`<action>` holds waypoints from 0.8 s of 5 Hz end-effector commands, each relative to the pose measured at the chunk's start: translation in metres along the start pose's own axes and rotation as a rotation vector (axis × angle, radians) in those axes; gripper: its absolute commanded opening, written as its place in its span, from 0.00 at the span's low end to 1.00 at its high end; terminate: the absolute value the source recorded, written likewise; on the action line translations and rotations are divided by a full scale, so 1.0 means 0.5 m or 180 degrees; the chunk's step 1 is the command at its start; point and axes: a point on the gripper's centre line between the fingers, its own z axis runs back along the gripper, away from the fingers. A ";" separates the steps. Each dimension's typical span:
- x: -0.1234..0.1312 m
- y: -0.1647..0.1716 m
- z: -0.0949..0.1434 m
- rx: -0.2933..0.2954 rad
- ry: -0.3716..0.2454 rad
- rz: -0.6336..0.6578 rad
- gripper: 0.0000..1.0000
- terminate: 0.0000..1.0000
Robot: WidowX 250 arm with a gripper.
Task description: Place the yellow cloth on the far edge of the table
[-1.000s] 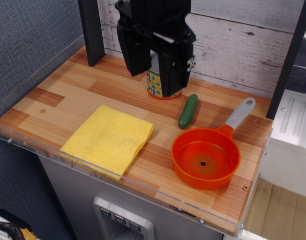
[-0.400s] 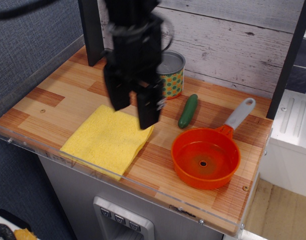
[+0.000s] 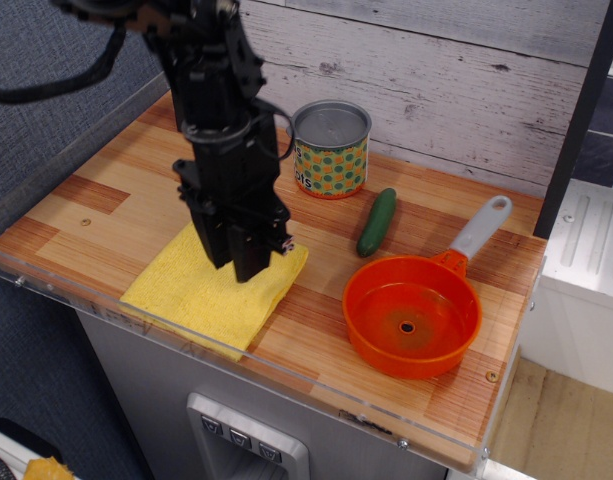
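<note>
The yellow cloth (image 3: 191,298) lies folded and flat at the table's front edge, left of centre. The table (image 3: 116,190) is wood-plank laminate with a clear plastic rim. My black gripper (image 3: 237,268) points down over the cloth's middle, fingertips at or just above the fabric. The fingers stand close together, and I cannot tell whether they hold any fabric. The gripper body hides the cloth's far part.
A dotted tin can (image 3: 331,149) stands at the back near the white plank wall. A green cucumber (image 3: 377,222) lies right of it. An orange pan (image 3: 413,315) with a grey handle (image 3: 480,228) sits at the front right. A black post (image 3: 183,90) stands at the back left.
The gripper has come down and forward-left from in front of the can to the middle of the yellow cloth. The can is now uncovered. The cloth has not moved.
</note>
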 end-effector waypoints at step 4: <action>-0.012 0.106 -0.064 0.0207 0.0386 -0.0004 0.00 0.00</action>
